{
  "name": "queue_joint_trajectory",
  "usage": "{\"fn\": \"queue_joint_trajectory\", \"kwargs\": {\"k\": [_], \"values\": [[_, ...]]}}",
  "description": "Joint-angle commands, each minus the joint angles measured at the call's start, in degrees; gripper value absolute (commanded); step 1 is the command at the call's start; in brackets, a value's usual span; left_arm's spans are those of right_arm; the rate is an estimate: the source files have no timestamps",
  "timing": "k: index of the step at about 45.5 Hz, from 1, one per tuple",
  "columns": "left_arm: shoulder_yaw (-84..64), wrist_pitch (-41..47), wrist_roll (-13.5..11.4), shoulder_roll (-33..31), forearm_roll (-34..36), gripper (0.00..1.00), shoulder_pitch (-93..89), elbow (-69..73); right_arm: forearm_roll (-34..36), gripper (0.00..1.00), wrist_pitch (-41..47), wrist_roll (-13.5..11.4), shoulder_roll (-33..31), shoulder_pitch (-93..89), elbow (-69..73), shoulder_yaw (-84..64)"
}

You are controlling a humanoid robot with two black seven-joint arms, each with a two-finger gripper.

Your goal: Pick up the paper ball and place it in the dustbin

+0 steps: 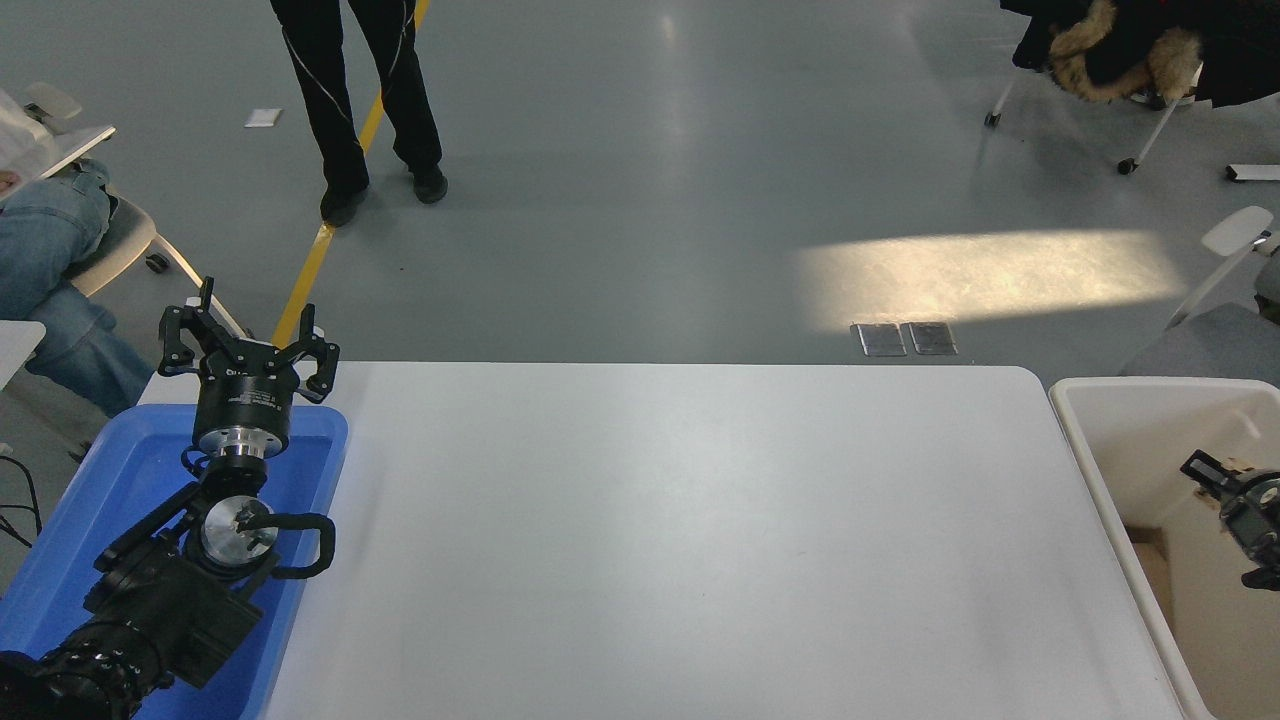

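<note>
One dustbin [1100, 440], one blue tray [70, 560], two arms.

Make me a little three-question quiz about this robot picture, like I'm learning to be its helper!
1. True or false: the right claw is over the cream dustbin.
2. What does the left arm sit above? A) a blue tray B) a red box C) a green bowl
3. Fill in: the left claw has its fingers spread ____.

Key:
1. True. It comes in from the right edge, above the bin's inside; a bit of tan shows at its tip, too small to name.
2. A. The parked arm lies over the tray at the table's left end.
3. Open.
</note>
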Motion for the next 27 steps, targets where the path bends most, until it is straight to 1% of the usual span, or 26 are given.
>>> {"fn": "queue_joint_trajectory", "kwargs": {"k": [1, 6, 16, 20, 22, 27], "values": [[0.0, -0.02, 0.0, 0.0, 0.0, 0.99, 0.07, 0.0, 0.44, 0.95, -0.62, 0.09, 0.29, -0.67, -0.53, 0.18], [0.0, -0.02, 0.0, 0.0, 0.0, 0.99, -0.02, 0.0, 0.44, 0.99, -0.62, 0.26, 0.21, -0.06, 0.26, 0.18], [0.0, -0.02, 0.0, 0.0, 0.0, 0.99, -0.02, 0.0, 0.44, 0.99, 0.17, 0.62, -0.58, 1.61, 1.58, 0.18], [0.09, -0.02, 0.0, 0.0, 0.09, 0.99, -0.02, 0.0, 0.35, 0.99, 0.61, 0.7, -1.99, 3.1, 4.64, 0.18], [0.09, -0.02, 0.0, 0.0, 0.09, 0.99, -0.02, 0.0, 0.35, 0.99, 0.7, 0.79, -3.83, 5.38, 8.32, 0.18], [0.09, -0.02, 0.0, 0.0, 0.09, 0.99, -0.02, 0.0, -0.79, 0.99, 0.61, 0.97, -13.49, 15.65, 26.5, 0.01]]}}
